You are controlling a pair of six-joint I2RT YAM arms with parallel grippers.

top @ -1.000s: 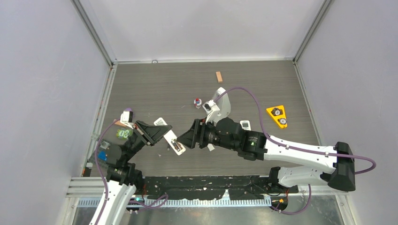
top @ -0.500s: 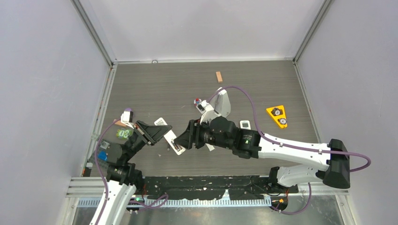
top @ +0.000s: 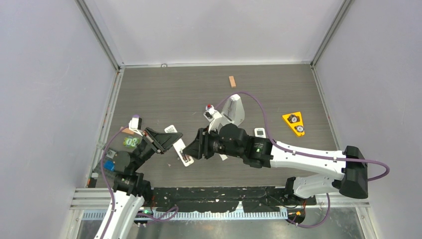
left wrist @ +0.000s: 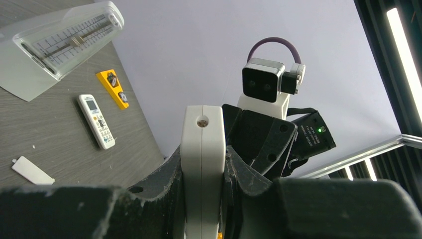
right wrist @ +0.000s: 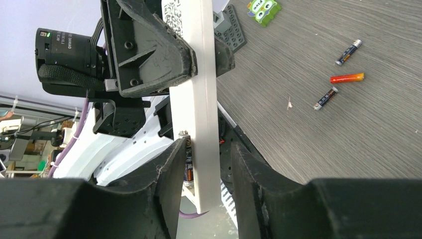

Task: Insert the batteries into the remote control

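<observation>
Two robot arms meet above the near part of the table [top: 164, 94], with the remote control [top: 182, 152] held up off the surface between them. The left gripper [top: 173, 141] has its jaws clamped shut on the white bar partway along its length. From overhead, the remote's long axis runs on a diagonal from back-left to front-right, its free end toward the arm bases.

The right gripper [right wrist: 205, 164] straddles that free end with its jaws partly open. One finger [right wrist: 169, 169] sits against the remote's open side, while a gap shows between the bar and the other finger. A battery [right wrist: 188, 167], dark with an orange band, lies along that open side, parallel to the long axis, just below a small metal contact.

Three loose batteries [right wrist: 347, 78] lie near one another on the table, well apart from the remote. The left wrist camera sees the remote end-on. On the table beyond it are a white cover [left wrist: 32, 171], a buttoned remote [left wrist: 97, 122], a yellow wedge [left wrist: 114, 88] and a metronome [left wrist: 59, 45].
</observation>
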